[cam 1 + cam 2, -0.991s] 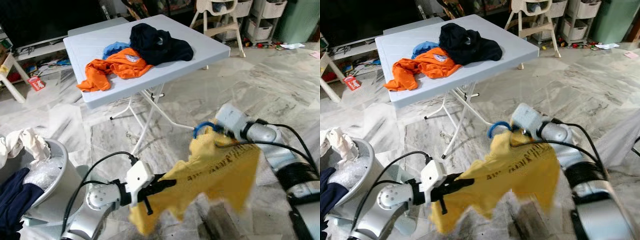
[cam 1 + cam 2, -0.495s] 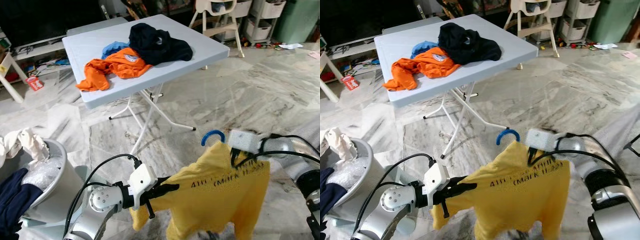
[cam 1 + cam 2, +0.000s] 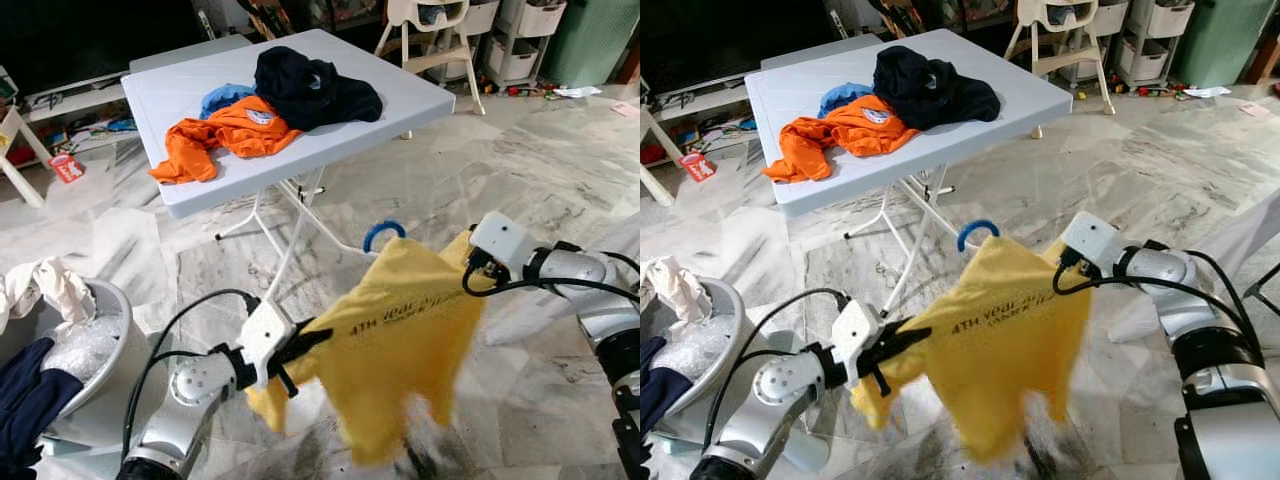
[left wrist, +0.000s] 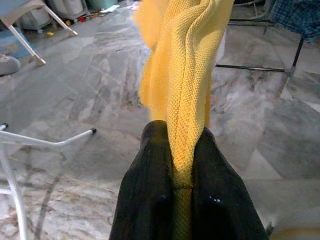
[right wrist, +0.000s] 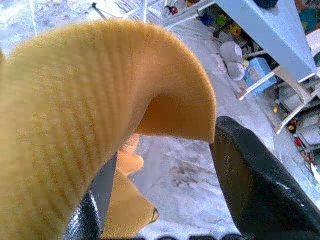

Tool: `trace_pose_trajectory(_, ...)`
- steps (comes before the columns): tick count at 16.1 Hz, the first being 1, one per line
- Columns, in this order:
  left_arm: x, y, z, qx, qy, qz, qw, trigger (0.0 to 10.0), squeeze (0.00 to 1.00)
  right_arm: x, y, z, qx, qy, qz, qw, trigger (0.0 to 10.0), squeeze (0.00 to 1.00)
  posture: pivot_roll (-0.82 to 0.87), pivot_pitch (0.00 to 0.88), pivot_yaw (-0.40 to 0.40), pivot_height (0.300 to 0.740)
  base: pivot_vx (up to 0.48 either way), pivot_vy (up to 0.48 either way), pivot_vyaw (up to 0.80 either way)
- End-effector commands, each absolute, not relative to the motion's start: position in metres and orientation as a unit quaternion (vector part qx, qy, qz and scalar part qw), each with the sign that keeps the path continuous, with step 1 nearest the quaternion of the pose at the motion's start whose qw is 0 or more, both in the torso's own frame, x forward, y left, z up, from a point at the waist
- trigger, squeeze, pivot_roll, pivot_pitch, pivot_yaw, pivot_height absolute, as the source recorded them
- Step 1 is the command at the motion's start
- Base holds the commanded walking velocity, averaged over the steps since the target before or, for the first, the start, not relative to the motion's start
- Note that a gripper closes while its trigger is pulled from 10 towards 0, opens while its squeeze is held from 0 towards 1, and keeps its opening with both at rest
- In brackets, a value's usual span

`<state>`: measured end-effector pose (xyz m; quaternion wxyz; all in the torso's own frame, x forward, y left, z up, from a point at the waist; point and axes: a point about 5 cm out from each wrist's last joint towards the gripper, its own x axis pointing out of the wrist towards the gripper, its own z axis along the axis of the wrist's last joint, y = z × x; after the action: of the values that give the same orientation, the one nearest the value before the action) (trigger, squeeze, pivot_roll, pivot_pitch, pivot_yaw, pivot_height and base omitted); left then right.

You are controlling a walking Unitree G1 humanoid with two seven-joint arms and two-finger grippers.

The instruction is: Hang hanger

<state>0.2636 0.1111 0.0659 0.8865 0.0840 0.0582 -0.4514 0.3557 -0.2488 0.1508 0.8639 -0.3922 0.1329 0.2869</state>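
A yellow T-shirt (image 3: 400,340) with dark lettering hangs on a blue hanger, whose hook (image 3: 384,232) sticks out of the collar. The shirt is stretched in the air between both arms, above the marble floor in front of the table. My left gripper (image 3: 300,345) is shut on one sleeve end; in the left wrist view the yellow cloth (image 4: 187,100) is pinched between the black fingers (image 4: 150,190). My right gripper (image 3: 470,262) is shut on the other shoulder of the shirt, with cloth (image 5: 100,110) bunched between its fingers (image 5: 255,175). The hanger's body is hidden inside the shirt.
A white folding table (image 3: 180,100) stands ahead with an orange shirt (image 3: 235,130), a blue garment (image 3: 225,97) and a dark garment (image 3: 315,85) on it. A grey laundry basket (image 3: 120,340) with clothes is at the left. A high chair (image 3: 430,40) and storage shelves (image 3: 520,25) stand behind.
The shirt and hanger have moved away and to the left, toward the table legs. My right gripper moved with it; the left gripper shifted a little.
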Motion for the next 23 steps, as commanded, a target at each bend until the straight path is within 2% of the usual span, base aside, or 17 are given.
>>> trace_pose_trajectory(1, 0.272, 0.118, 0.076, 0.083, 0.03, -0.427, 0.9, 0.0, 0.0, 0.351, -0.252, 0.149, -0.388, 0.146, 0.311, 0.856, 10.0, 1.0, -0.14, 0.034, 0.057, 0.74, 0.0, 0.0, 0.0)
trace_pose_trajectory(4, 0.272, 0.117, 0.072, 0.084, 0.034, -0.425, 0.901, 0.0, 0.0, 0.341, -0.255, 0.144, -0.396, 0.189, 0.368, 0.82, 10.0, 1.0, -0.14, 0.033, 0.058, 0.74, 0.0, 0.0, 0.0)
trace_pose_trajectory(5, 0.271, 0.117, 0.071, 0.084, 0.036, -0.426, 0.9, 0.0, 0.0, 0.336, -0.256, 0.142, -0.398, 0.21, 0.393, 0.802, 10.0, 1.0, -0.14, 0.031, 0.058, 0.74, 0.0, 0.0, 0.0)
trace_pose_trajectory(6, 0.271, 0.117, 0.07, 0.085, 0.038, -0.427, 0.9, 0.0, 0.0, 0.327, -0.262, 0.139, -0.406, 0.241, 0.423, 0.773, 10.0, 1.0, -0.14, 0.031, 0.057, 0.74, 0.0, 0.0, 0.0)
trace_pose_trajectory(7, 0.271, 0.117, 0.07, 0.085, 0.038, -0.426, 0.9, 0.0, 0.0, 0.327, -0.266, 0.14, -0.413, 0.244, 0.417, 0.773, 10.0, 1.0, -0.14, 0.03, 0.055, 0.74, 0.0, 0.0, 0.0)
trace_pose_trajectory(8, 0.271, 0.118, 0.069, 0.083, 0.039, -0.424, 0.901, 0.0, 0.0, 0.332, -0.268, 0.145, -0.417, 0.227, 0.389, 0.789, 10.0, 1.0, -0.14, 0.031, 0.053, 0.74, 0.0, 0.0, 0.0)
trace_pose_trajectory(9, 0.271, 0.118, 0.069, 0.083, 0.04, -0.423, 0.901, 0.0, 0.0, 0.349, -0.271, 0.159, -0.436, 0.172, 0.295, 0.833, 10.0, 1.0, -0.15, 0.033, 0.05, 0.74, 0.0, 0.0, 0.0)
trace_pose_trajectory(10, 0.271, 0.118, 0.068, 0.082, 0.039, -0.424, 0.901, 0.0, 0.0, 0.363, -0.274, 0.172, -0.413, 0.138, 0.195, 0.879, 10.0, 1.0, -0.15, 0.033, 0.05, 0.74, 0.0, 0.0, 0.0)
trace_pose_trajectory(13, 0.269, 0.108, 0.069, 0.068, 0.033, -0.429, 0.9, 0.0, 0.0, 0.374, -0.253, 0.178, -0.351, 0.056, 0.117, 0.927, 10.0, 1.0, -0.15, 0.034, 0.046, 0.74, 0.0, 0.0, 0.0)
trace_pose_trajectory(14, 0.269, 0.106, 0.069, 0.064, 0.032, -0.43, 0.9, 0.0, 0.0, 0.374, -0.246, 0.176, -0.342, 0.038, 0.114, 0.932, 10.0, 1.0, -0.15, 0.034, 0.046, 0.74, 0.0, 0.0, 0.0)
trace_pose_trajectory(15, 0.267, 0.101, 0.069, 0.056, 0.029, -0.436, 0.898, 0.0, 0.0, 0.373, -0.226, 0.164, -0.339, 0.003, 0.095, 0.936, 10.0, 1.0, -0.15, 0.035, 0.045, 0.74, 0.0, 0.0, 0.0)
trace_pose_trajectory(16, 0.266, 0.101, 0.07, 0.053, 0.027, -0.438, 0.897, 0.0, 0.0, 0.372, -0.223, 0.161, -0.336, -0.003, 0.085, 0.938, 10.0, 1.0, -0.15, 0.035, 0.047, 0.74, 0.0, 0.0, 0.0)
trace_pose_trajectory(17, 0.265, 0.099, 0.072, 0.045, 0.025, -0.441, 0.896, 0.0, 0.0, 0.37, -0.216, 0.15, -0.297, -0.004, 0.051, 0.954, 10.0, 1.0, -0.15, 0.036, 0.047, 0.74, 0.0, 0.0, 0.0)
trace_pose_trajectory(21, 0.263, 0.09, 0.08, 0.016, 0.013, -0.465, 0.885, 0.0, 0.0, 0.364, -0.202, 0.133, -0.334, -0.027, -0.01, 0.942, 10.0, 1.0, -0.15, 0.037, 0.046, 0.74, 0.0, 0.0, 0.0)
trace_pose_trajectory(22, 0.262, 0.086, 0.085, 0.005, 0.007, -0.473, 0.881, 0.0, 0.0, 0.364, -0.201, 0.13, -0.378, -0.029, -0.019, 0.925, 10.0, 1.0, -0.15, 0.037, 0.047, 0.74, 0.0, 0.0, 0.0)
trace_pose_trajectory(23, 0.263, 0.085, 0.089, -0.003, 0.002, -0.475, 0.88, 0.0, 0.0, 0.364, -0.201, 0.124, -0.357, -0.005, -0.004, 0.934, 10.0, 1.0, -0.15, 0.037, 0.048, 0.74, 0.0, 0.0, 0.0)
